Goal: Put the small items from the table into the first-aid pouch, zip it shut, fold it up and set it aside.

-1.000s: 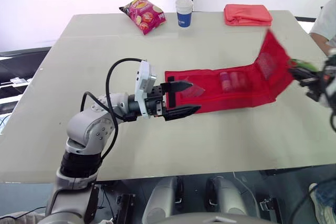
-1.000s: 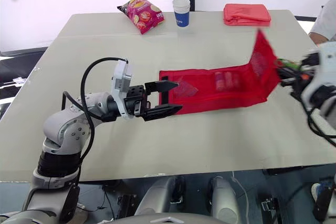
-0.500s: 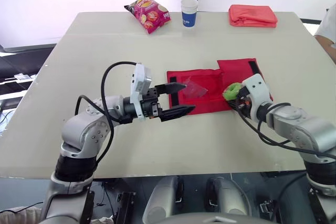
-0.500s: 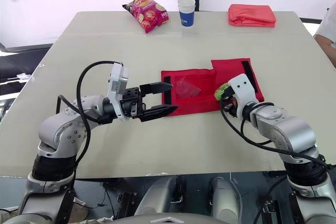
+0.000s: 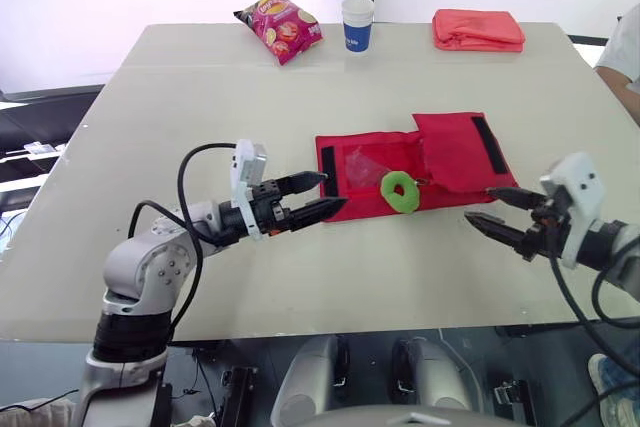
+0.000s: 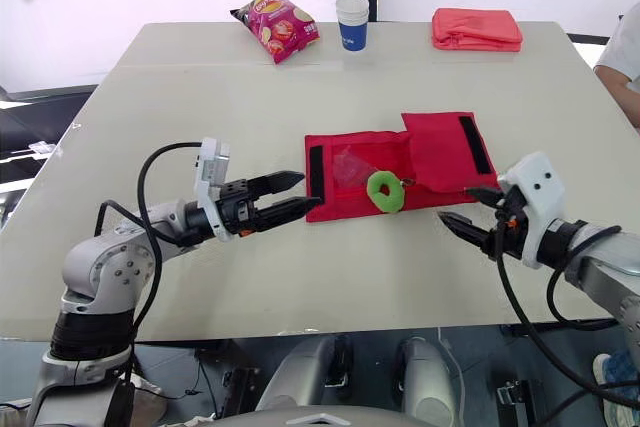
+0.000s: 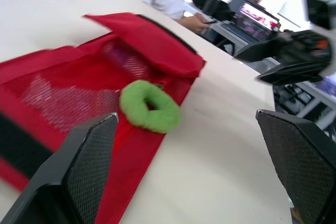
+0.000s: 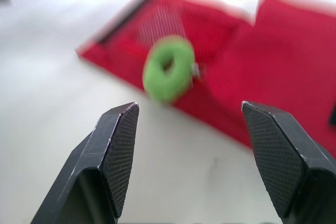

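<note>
The red first-aid pouch (image 5: 362,175) lies flat mid-table, its right flap (image 5: 455,150) folded over leftward. A green ring (image 5: 401,191) rests on the pouch's near edge; it also shows in the left wrist view (image 7: 149,111) and the right wrist view (image 8: 169,74). A clear packet (image 5: 364,161) sits under the mesh. My left gripper (image 5: 336,189) is open, with its tips at the pouch's left end and nothing between them. Off the pouch's right side and apart from it, my right gripper (image 5: 478,204) stands open and empty.
A chips bag (image 5: 279,26), a paper cup (image 5: 356,23) and a folded red cloth (image 5: 478,29) line the table's far edge. A person's sleeve (image 5: 622,52) shows at the right edge. People sit at laptops (image 7: 252,17) beyond the table.
The right gripper folded the pouch's raised right flap over, opened, left the green ring on the pouch and drew back to the right. The left gripper sank slightly.
</note>
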Available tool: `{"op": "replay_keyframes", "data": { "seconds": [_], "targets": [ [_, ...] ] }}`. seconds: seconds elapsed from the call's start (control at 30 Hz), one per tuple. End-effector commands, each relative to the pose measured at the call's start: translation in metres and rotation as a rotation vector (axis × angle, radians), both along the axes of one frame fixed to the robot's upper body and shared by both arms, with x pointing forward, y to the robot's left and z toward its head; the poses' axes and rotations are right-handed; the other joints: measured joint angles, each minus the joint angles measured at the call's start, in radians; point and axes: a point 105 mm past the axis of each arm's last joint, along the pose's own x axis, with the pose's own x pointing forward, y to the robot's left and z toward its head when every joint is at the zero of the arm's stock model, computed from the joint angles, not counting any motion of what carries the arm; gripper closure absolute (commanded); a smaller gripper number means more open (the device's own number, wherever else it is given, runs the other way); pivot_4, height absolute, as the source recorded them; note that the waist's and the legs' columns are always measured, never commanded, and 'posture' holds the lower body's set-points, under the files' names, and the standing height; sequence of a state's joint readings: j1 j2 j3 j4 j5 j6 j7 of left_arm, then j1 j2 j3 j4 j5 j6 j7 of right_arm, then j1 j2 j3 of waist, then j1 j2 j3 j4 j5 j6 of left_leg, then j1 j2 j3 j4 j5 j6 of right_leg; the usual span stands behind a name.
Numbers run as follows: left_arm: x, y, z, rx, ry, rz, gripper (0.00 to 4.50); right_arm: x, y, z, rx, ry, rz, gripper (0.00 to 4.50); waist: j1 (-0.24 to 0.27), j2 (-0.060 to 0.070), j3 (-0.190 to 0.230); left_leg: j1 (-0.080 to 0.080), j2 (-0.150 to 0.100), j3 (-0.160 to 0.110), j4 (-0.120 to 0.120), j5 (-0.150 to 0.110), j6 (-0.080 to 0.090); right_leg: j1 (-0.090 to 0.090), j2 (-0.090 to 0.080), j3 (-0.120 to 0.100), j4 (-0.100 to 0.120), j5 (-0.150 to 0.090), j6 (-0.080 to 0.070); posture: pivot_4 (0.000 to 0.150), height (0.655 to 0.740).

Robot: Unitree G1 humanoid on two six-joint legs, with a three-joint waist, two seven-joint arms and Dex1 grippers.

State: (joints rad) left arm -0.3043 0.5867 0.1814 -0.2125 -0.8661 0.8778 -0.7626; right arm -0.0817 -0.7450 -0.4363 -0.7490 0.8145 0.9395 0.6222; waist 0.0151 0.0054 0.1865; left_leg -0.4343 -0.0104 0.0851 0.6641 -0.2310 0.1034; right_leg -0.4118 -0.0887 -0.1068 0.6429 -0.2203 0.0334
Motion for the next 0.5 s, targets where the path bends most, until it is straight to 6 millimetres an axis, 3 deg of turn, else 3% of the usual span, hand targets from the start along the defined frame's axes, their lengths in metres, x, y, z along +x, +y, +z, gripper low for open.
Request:
{"op": "replay_keyframes", "data": {
  "seconds": [0.03,0.07,0.13,0.27,0.5],
  "targets": [
    [0.008,0.019,-0.005,-0.011,0.109,0.102,0.00,-0.010,0.006,0.034,0.041,-0.166,0.116,1.18,0.000,-0.001,0.000,0.000,0.000,0.000,0.000,0.000,0.000,0.000,0.000,0.000,0.000,0.000,0.000,0.150,0.7400],
    [0.010,0.023,-0.010,-0.003,0.144,0.122,0.00,-0.011,0.006,0.037,0.037,-0.183,0.130,0.60,0.001,-0.002,0.001,0.000,0.000,0.000,0.000,0.000,0.000,0.000,0.000,0.000,0.000,0.000,0.000,0.150,0.7400],
    [0.009,0.026,-0.019,0.011,0.228,0.143,0.00,-0.014,0.007,0.047,0.007,-0.237,0.171,0.10,0.003,-0.002,0.001,0.000,0.000,0.000,0.000,0.000,0.000,0.000,0.000,-0.001,0.000,0.000,0.000,0.150,0.7400],
    [0.006,0.015,-0.037,-0.023,0.399,0.167,0.00,-0.015,0.000,0.056,-0.095,-0.325,0.184,0.10,0.006,-0.003,0.001,0.000,-0.001,-0.001,0.000,0.000,0.000,0.000,-0.001,-0.001,0.000,0.000,0.000,0.150,0.7400],
    [0.011,-0.023,-0.038,-0.170,0.523,0.162,0.00,-0.015,-0.001,0.056,-0.115,-0.323,0.182,0.10,0.018,-0.005,0.001,0.000,-0.001,-0.002,0.001,0.000,0.000,0.002,-0.003,-0.001,0.000,0.002,-0.003,0.150,0.7400]
  ]
}}
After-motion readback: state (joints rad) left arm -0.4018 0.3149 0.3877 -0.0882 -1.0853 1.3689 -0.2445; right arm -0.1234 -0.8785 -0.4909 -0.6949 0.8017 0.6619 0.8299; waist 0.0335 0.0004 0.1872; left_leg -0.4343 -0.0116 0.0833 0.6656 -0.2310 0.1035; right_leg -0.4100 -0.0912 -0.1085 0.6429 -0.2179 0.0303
